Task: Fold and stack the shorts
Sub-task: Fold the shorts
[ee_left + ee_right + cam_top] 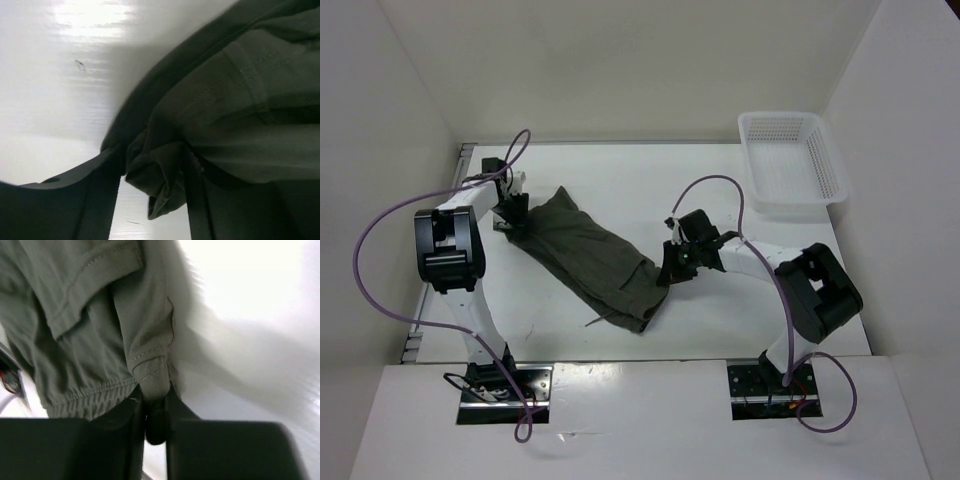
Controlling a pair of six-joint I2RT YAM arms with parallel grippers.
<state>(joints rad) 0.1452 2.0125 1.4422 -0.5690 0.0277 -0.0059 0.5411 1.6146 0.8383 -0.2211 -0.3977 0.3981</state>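
At opposite ends of the shorts (592,255), left jaws are still closing around cloth and right jaws clamp cloth.

Across table (620,180) centre: shorts (592,258) lying diagonal, one end far-left, other end near-right. At far-left end: left tool (512,222), cloth bunched between its fingers. At right edge, toward near end: right tool (672,262), hem pinched between its fingers. In far-right corner of table: basket (790,165), well apart from shorts, behind right tool. Along left side of table: left arm (455,250). At near-right: right arm (810,290), reaching leftward to shorts. Shorts lie between both arms.
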